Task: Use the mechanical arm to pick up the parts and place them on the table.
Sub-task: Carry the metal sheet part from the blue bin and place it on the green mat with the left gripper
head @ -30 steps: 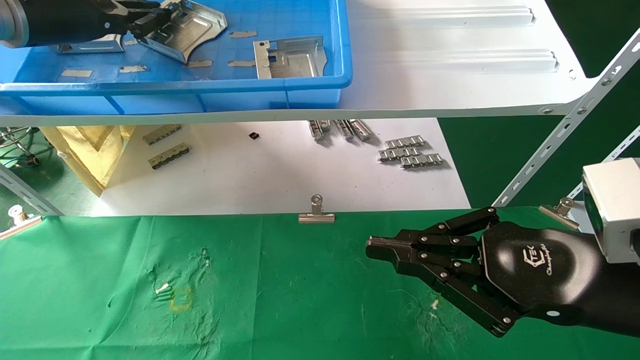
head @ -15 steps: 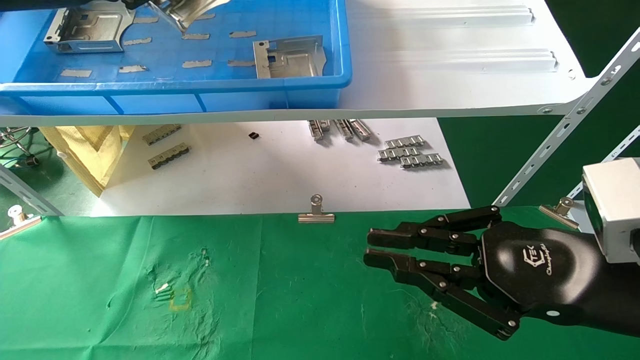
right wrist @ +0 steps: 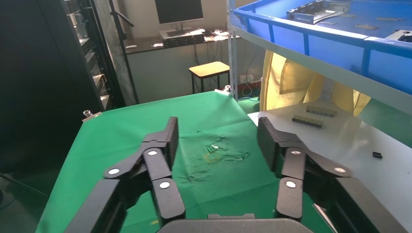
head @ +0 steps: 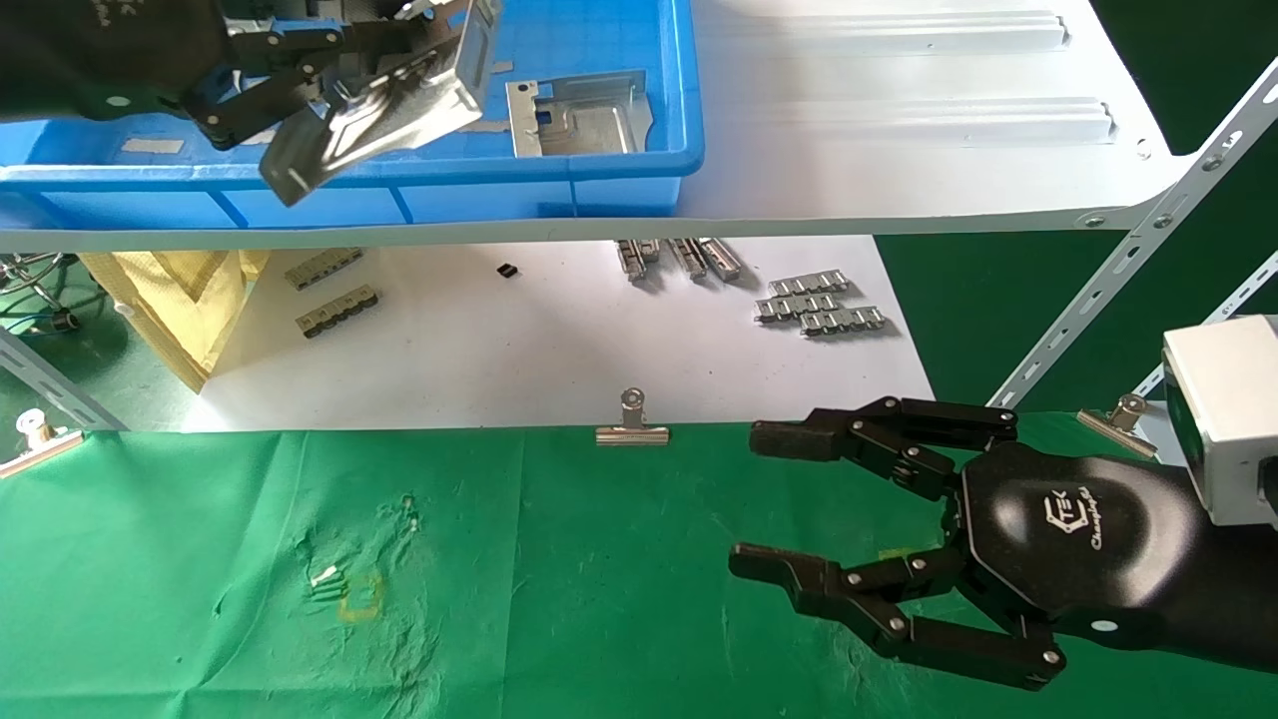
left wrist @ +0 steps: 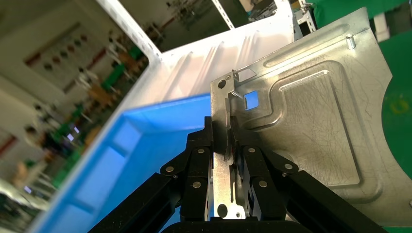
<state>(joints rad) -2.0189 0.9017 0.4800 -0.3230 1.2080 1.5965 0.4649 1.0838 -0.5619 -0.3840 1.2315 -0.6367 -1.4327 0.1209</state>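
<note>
My left gripper (head: 349, 85) is shut on a silver bracket (head: 389, 105) and holds it tilted in the air over the front rim of the blue tray (head: 449, 172). In the left wrist view the fingers (left wrist: 197, 160) clamp the bent edge of the bracket (left wrist: 311, 121). A second bracket (head: 579, 115) lies in the tray's right end. My right gripper (head: 761, 499) is open and empty, well above the green table (head: 559, 599) at the right. Its wrist view shows the spread gripper (right wrist: 217, 136) above the cloth (right wrist: 145, 126).
The tray stands on a white shelf board (head: 899, 120) held by slanted metal struts (head: 1128, 270). Below it a white board carries linked metal strips (head: 819, 305) and a yellow bag (head: 190, 300). A binder clip (head: 632, 424) grips the table's far edge.
My left gripper has lifted the bracket out of the tray and brought it forward over the front rim. My right gripper has gone from shut to partly open.
</note>
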